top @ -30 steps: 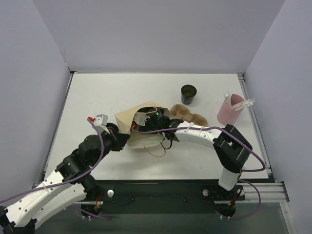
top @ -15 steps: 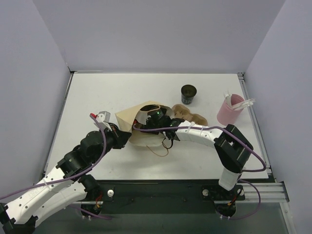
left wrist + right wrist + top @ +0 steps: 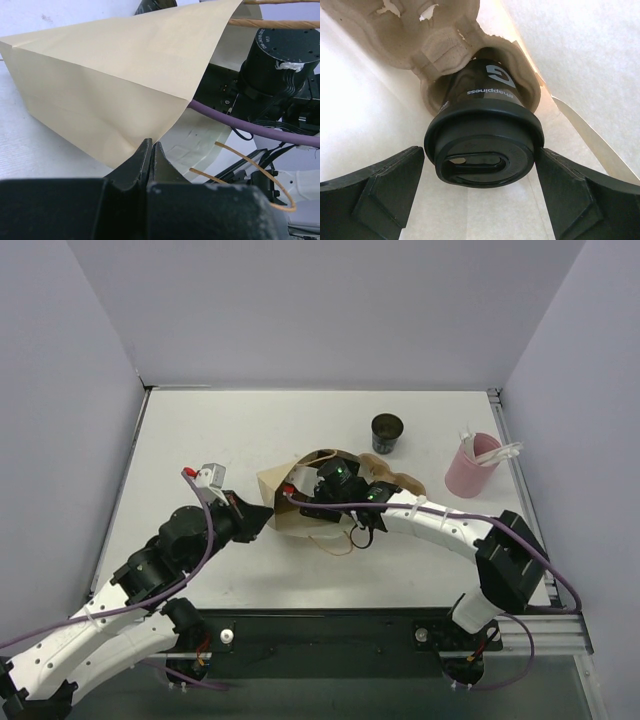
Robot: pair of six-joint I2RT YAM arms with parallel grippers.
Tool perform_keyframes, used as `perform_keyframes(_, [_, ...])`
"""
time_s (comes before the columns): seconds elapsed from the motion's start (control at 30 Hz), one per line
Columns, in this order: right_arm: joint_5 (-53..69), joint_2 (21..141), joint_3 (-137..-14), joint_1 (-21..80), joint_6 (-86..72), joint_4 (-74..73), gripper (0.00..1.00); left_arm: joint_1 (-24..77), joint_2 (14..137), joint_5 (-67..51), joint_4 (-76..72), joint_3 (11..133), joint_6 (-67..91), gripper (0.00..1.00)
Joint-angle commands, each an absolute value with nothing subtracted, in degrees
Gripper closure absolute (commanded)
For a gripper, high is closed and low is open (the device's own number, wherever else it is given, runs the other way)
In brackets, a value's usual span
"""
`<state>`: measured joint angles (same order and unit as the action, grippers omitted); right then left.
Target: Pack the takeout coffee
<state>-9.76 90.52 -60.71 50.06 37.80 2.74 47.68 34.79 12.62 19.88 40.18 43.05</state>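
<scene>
The tan paper bag (image 3: 283, 506) (image 3: 115, 85) lies on its side, its mouth to the right. My left gripper (image 3: 262, 517) (image 3: 151, 145) is shut on the bag's near-left edge. My right gripper (image 3: 322, 480) (image 3: 480, 152) reaches into the mouth and is open. Its fingertips flank the lid of the black takeout coffee cup (image 3: 487, 90), with almost no gap on either side. That cup lies with its lid toward the camera, seated in a pocket of a brown cardboard carrier (image 3: 440, 45). Part of a carrier (image 3: 398, 478) shows behind the right arm.
A second black cup (image 3: 387, 433) stands upright at the back, right of centre. A pink cup (image 3: 470, 468) with white utensils stands at the right. One of the bag's twine handles (image 3: 335, 545) trails in front of the bag; the other lies across the top of its mouth.
The bag has shifted to the right. My right gripper has opened wider around the cup's lid, and its arm has swung right.
</scene>
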Motion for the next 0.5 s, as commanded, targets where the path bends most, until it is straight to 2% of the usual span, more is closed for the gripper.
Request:
perform_keyframes(0.0, [-10.9,85.0,-60.9,48.8,33.3,-2.1,0.0,47.8,35.6,11.4,20.4,43.0,42.6,1.0])
perform_keyframes(0.2, [-9.8,81.5,-61.5,49.6,31.1,-7.8,0.0,47.8,36.6,9.2,20.8,44.1,43.0,1.0])
perform_keyframes(0.47, [-9.1,78.7,-62.6,50.9,29.1,-13.2,0.06,47.8,36.7,7.5,24.2,45.7,43.9,1.0])
